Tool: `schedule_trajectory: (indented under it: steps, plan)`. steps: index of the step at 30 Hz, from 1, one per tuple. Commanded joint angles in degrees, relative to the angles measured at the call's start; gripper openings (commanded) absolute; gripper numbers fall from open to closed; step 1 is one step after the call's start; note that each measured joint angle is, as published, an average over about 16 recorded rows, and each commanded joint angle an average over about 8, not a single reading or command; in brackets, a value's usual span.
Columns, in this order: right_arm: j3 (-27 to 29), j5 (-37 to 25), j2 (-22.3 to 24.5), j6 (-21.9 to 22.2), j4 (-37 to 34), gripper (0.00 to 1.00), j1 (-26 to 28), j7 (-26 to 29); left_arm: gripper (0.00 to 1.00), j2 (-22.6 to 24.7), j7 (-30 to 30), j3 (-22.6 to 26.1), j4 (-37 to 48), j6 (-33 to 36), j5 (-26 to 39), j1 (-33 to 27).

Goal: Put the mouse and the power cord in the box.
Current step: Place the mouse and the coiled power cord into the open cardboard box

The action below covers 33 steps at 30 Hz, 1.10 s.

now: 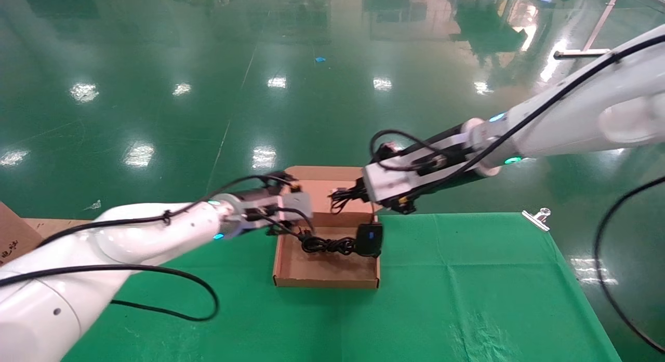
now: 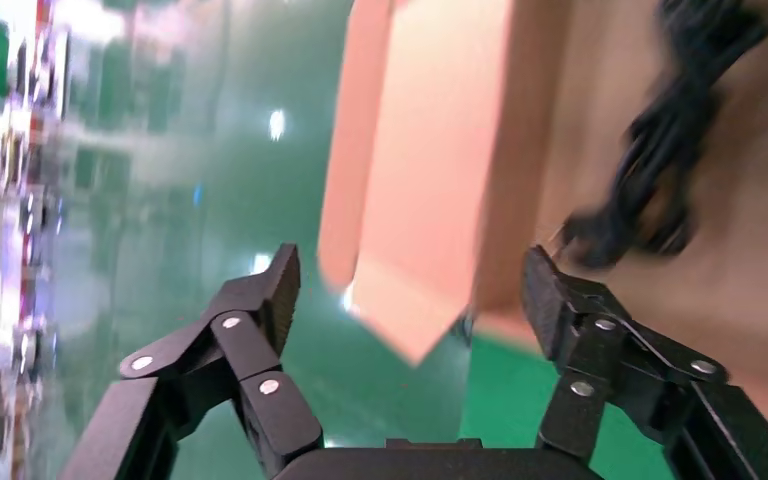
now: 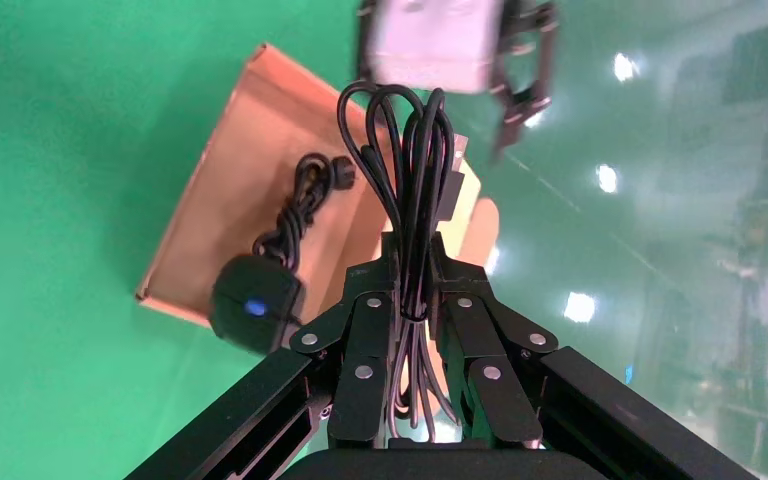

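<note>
The right claw (image 3: 412, 312) held the power cord (image 3: 409, 150) tight above the box (image 1: 291, 268). It looked soft and floppy, best gripped mid-bundle. The left claw (image 2: 410, 285) was wide open beside the box.

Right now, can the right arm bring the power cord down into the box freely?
Probably yes. The right claw grips the power cord above the open box. The power adapter sits at one edge, and the left claw hovers open beside the flap.
</note>
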Motion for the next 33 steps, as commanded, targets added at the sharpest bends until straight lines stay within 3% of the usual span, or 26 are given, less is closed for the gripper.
schedule_trajectory:
  steps: [1,11,13,14,20,22,33]
  plan:
    - [-0.2,-0.1,-0.5,0.4,1.9,0.00,-0.9,0.9,1.00,-0.2,0.7,-0.5,2.2,-1.3,-0.9,-0.2]
    - [-8.4,4.4,-0.9,16.5,18.5,0.00,-11.1,9.3,1.00,-3.6,7.7,-3.5,7.7,2.1,-4.8,-1.0]
    - [-11.0,5.1,-0.9,19.3,20.3,0.05,-12.4,11.0,1.00,-4.0,9.3,-4.2,8.1,2.6,-5.6,-1.0]
    - [-12.3,5.4,-0.9,20.6,21.1,0.12,-12.9,11.7,1.00,-4.1,10.1,-4.5,8.3,2.7,-6.0,-0.9]
    - [-19.1,7.0,-0.8,25.9,23.5,0.86,-14.9,15.4,1.00,-4.2,13.8,-6.1,9.4,3.9,-8.0,-0.9]
    - [-20.5,7.4,-0.8,27.0,23.9,1.00,-15.4,16.2,1.00,-4.2,14.5,-6.5,9.7,4.1,-8.4,-0.9]
    - [-21.2,7.7,-0.7,27.6,23.8,1.00,-15.7,16.4,1.00,-4.2,14.7,-6.7,9.9,4.4,-8.8,-0.9]
